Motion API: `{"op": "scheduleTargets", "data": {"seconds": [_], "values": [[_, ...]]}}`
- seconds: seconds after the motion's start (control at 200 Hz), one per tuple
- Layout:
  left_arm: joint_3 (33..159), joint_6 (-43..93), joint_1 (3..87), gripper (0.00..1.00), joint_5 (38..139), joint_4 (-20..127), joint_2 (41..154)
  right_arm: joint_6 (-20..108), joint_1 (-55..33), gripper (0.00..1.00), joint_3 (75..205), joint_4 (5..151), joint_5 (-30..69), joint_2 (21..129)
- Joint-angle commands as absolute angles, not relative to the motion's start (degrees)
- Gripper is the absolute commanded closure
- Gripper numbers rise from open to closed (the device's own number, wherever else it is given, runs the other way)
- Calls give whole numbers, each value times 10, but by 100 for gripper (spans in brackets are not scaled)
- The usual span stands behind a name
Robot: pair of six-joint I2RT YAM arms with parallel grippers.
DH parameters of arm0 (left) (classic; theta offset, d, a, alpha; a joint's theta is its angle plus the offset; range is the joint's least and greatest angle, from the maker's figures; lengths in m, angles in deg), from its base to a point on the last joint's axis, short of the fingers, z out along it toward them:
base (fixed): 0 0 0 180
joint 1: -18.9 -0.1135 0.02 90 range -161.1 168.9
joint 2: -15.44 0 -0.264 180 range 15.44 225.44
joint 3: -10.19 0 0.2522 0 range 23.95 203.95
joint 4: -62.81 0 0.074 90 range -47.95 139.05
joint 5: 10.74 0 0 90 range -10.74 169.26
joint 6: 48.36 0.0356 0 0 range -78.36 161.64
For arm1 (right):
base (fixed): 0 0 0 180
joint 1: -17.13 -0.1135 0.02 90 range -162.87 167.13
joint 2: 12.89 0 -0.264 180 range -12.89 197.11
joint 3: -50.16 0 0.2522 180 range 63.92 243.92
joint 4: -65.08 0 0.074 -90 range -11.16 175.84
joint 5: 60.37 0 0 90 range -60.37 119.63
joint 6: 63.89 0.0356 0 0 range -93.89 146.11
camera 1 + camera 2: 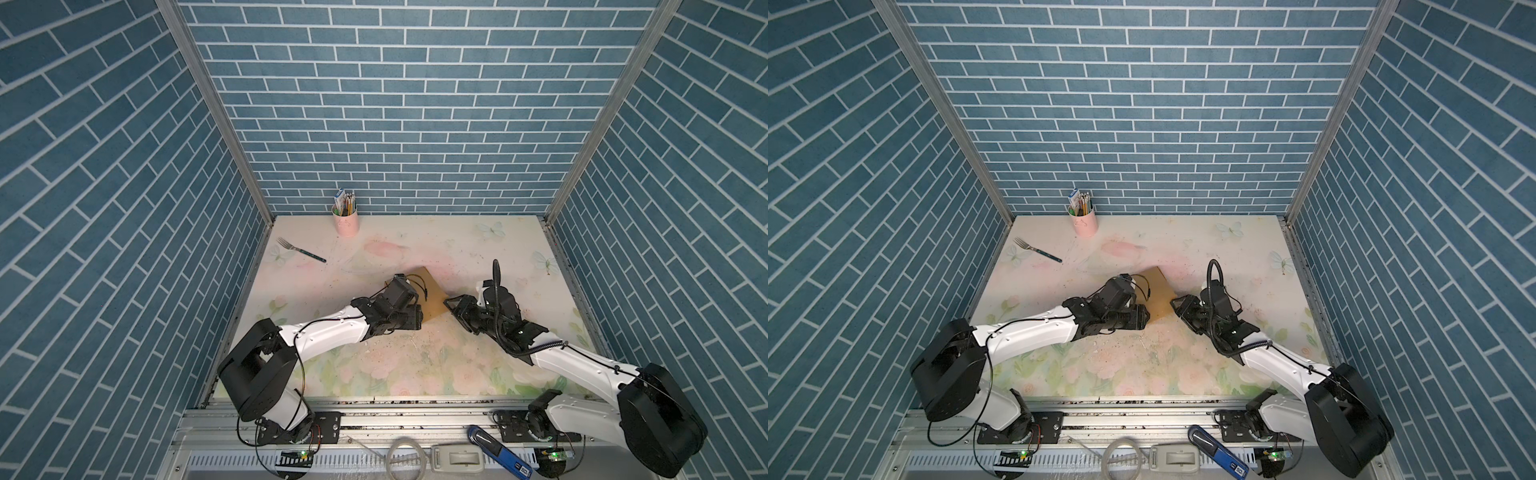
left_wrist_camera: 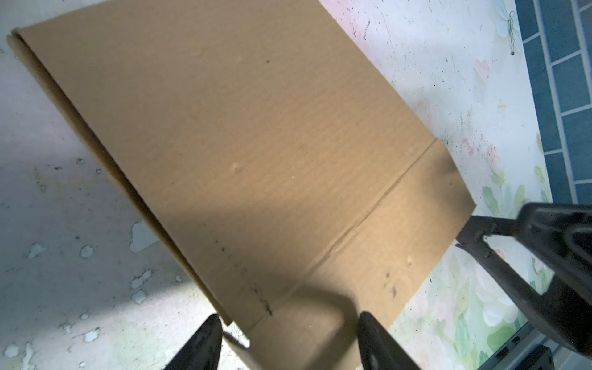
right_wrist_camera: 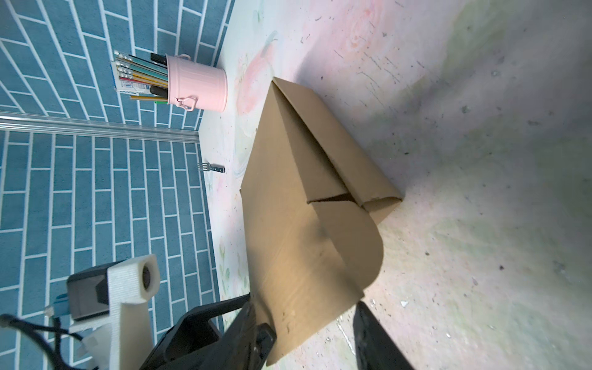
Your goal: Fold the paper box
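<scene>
Right hand (image 3: pixel 306 306) straddles paper box (image 3: pixel 298 192) edge — jaws apart.

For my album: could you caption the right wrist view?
Open right gripper straddling a half-folded brown paper box, pink pencil bucket beyond.

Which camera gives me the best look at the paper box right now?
Right wrist view: the paper box shows nearly whole there, with its folded panels, slit and rounded flap. The left wrist view shows only one flat creased panel. In both top views the left arm hides all but a brown wedge.
</scene>
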State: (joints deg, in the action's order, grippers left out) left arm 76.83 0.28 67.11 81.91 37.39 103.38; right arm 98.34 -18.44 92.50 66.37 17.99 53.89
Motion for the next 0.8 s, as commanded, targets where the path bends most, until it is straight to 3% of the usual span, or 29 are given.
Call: {"op": "scheduleTargets", "data": {"seconds": [0.0, 0.51, 0.79], "values": [[770, 5, 674, 32, 817, 371, 1044, 1001, -184, 50, 947, 655, 179, 518], [769, 5, 674, 31, 813, 362, 1038, 996, -190, 50, 907, 692, 232, 469], [779, 7, 674, 32, 812, 357, 1041, 1007, -217, 47, 896, 666, 234, 498]]}}
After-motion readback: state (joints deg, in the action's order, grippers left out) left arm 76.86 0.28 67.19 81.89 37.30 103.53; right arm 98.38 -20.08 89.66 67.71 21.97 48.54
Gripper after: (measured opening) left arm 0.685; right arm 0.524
